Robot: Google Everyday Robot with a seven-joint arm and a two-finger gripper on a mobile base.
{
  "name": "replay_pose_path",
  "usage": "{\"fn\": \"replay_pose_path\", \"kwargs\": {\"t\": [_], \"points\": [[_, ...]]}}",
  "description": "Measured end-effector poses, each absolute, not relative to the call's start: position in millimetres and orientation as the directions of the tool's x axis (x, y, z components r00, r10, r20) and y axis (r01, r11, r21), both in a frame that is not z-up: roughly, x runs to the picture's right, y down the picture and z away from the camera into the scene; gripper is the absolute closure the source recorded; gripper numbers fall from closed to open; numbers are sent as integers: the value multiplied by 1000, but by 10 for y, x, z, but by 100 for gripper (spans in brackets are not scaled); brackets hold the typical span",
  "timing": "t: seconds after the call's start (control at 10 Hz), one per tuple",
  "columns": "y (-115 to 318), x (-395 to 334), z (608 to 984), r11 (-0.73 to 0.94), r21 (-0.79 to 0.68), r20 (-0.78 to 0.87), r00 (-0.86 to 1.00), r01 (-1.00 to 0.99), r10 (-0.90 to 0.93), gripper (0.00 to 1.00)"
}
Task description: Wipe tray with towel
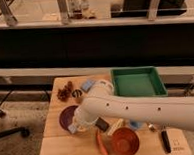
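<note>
The green tray (137, 82) stands at the table's back right with nothing in it. My white arm reaches from the right edge across the table to the left. Its gripper (75, 127) is shut and hangs low over the near right rim of a purple bowl (67, 116), well left of the tray. I cannot tell whether anything is pinched in it. A pale grey-blue scrap (136, 124) shows under the arm near the table's middle. It looks like the towel, and the arm hides most of it.
Behind the bowl lie a brown pine cone (65, 92) and a blue sponge (87, 85). Along the front edge are an orange bowl (125, 141), a red carrot-like piece (101, 144) and a black tool (165, 140). A dark counter rises behind the table.
</note>
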State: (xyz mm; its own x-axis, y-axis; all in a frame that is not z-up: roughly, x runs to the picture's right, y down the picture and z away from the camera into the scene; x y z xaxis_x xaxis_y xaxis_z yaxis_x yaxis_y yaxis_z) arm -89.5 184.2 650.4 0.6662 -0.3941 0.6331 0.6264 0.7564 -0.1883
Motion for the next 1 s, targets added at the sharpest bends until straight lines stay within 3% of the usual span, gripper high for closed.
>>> {"fn": "replay_pose_path", "kwargs": {"t": [1.0], "points": [[1088, -673, 6931, 871, -200, 510, 807, 448, -298, 100]]}}
